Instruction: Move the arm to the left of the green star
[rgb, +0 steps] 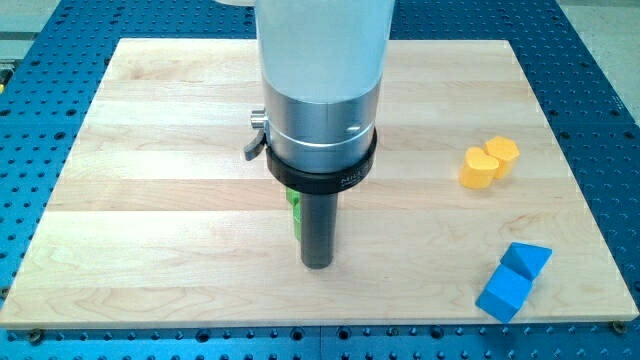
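Observation:
My tip (317, 265) rests on the wooden board (150, 150) near the middle of its lower half. A green block (295, 212), mostly hidden behind the rod, shows only as a thin sliver at the rod's left edge, just below the black collar; its shape cannot be made out. The rod seems to stand in front of it and slightly to its right.
Two yellow blocks (488, 162) sit touching each other at the view's right. Two blue blocks (514, 280) sit together at the lower right near the board's edge. The arm's wide silver body (320, 100) covers the board's upper middle.

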